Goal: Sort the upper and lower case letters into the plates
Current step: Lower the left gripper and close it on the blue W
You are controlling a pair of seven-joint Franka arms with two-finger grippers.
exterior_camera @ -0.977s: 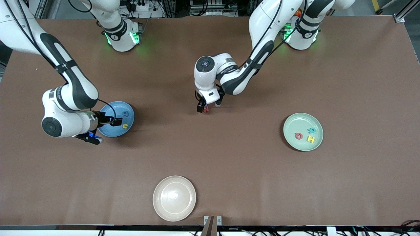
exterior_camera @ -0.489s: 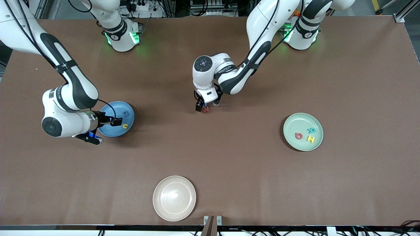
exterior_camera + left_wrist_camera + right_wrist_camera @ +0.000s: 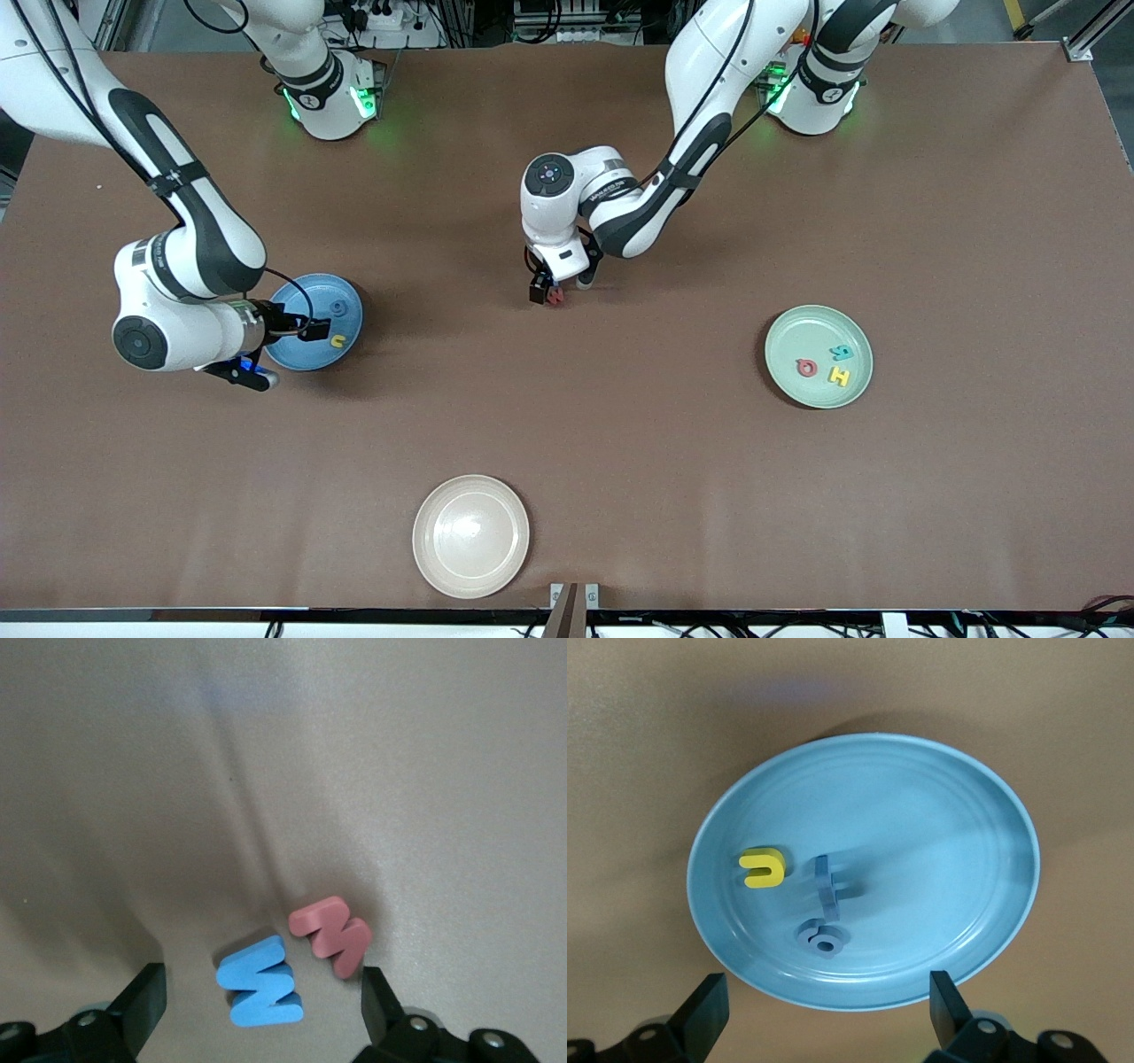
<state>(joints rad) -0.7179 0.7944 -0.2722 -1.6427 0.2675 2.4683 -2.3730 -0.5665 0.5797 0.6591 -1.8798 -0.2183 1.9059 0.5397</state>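
1. A chunky red toy letter [image 3: 330,935] and a chunky blue toy letter [image 3: 260,982] are lying side by side on the brown table [image 3: 620,461], toward the robots' bases from the cream-white glossy plate [image 3: 470,535]
2. The left gripper [image 3: 547,293] is standing low over that pair, fingers spread, both letters lying between them
3. The round pale mint green plate [image 3: 791,337], toward the left arm's end from the pair, is carrying red, teal and yellow letters
4. The round light blue plate [image 3: 939,815], toward the right arm's end, is holding a yellow letter [image 3: 762,868] and two blue-grey letters
5. The right gripper [image 3: 312,330] is hovering over it, fingers spread, gripping nothing
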